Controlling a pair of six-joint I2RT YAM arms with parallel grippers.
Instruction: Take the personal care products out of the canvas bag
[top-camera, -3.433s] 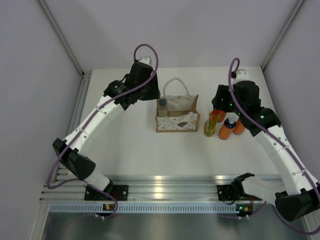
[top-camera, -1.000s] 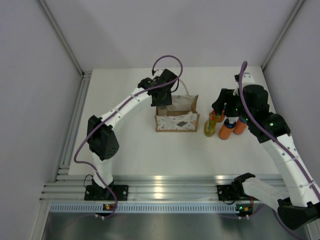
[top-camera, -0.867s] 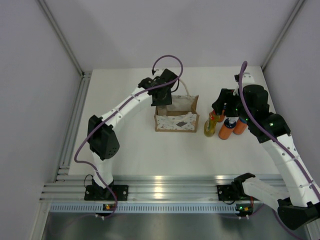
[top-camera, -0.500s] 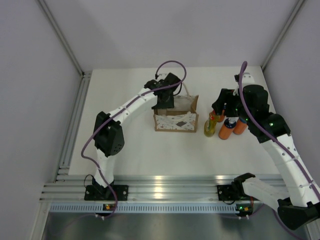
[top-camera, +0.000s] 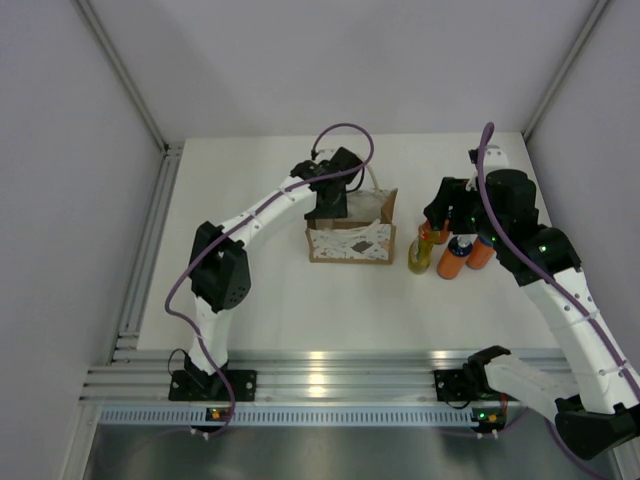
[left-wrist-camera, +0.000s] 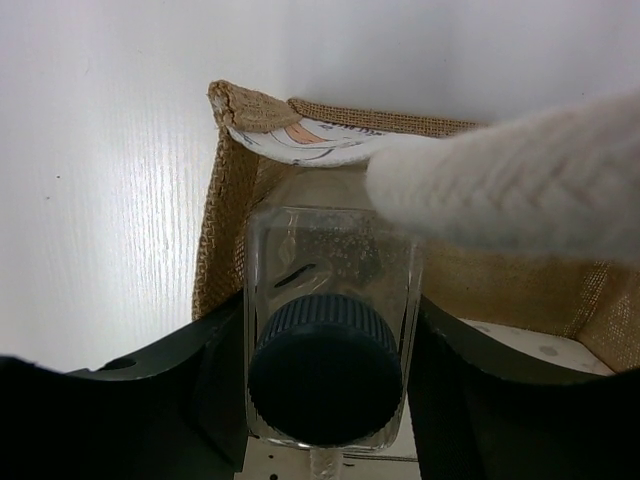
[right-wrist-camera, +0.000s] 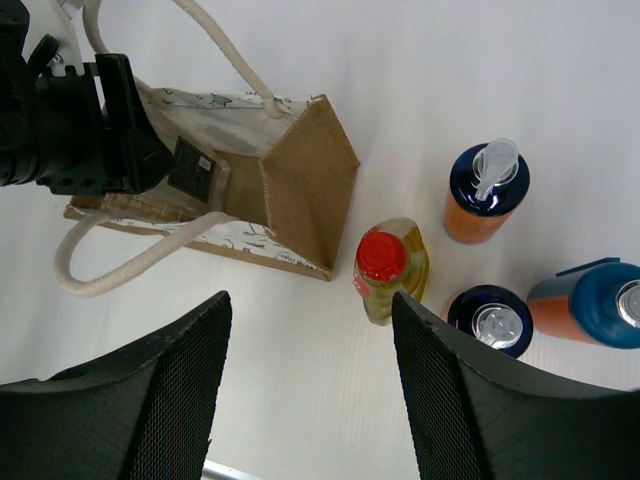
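The canvas bag (top-camera: 352, 243) stands mid-table, and its tan wall (left-wrist-camera: 225, 230) and side (right-wrist-camera: 305, 185) show in both wrist views. My left gripper (top-camera: 328, 205) reaches into its left end. In the left wrist view this gripper (left-wrist-camera: 328, 400) is closing on the clear bottle (left-wrist-camera: 330, 260) with a dark cap, one jaw at each side. A cream rope handle (left-wrist-camera: 520, 180) crosses in front. My right gripper (right-wrist-camera: 310, 390) is open and empty, above the table near the yellow-green bottle (right-wrist-camera: 390, 270). Three orange bottles (right-wrist-camera: 485, 195) (right-wrist-camera: 490, 320) (right-wrist-camera: 590, 300) stand beside it.
The four bottles outside the bag cluster right of it (top-camera: 455, 258), under my right arm. The table's back edge and grey walls lie behind. A metal rail (top-camera: 320, 385) runs along the near edge.
My left arm lowered its gripper into the bag's left end, around the clear bottle. My right arm shifted slightly and then stayed still.
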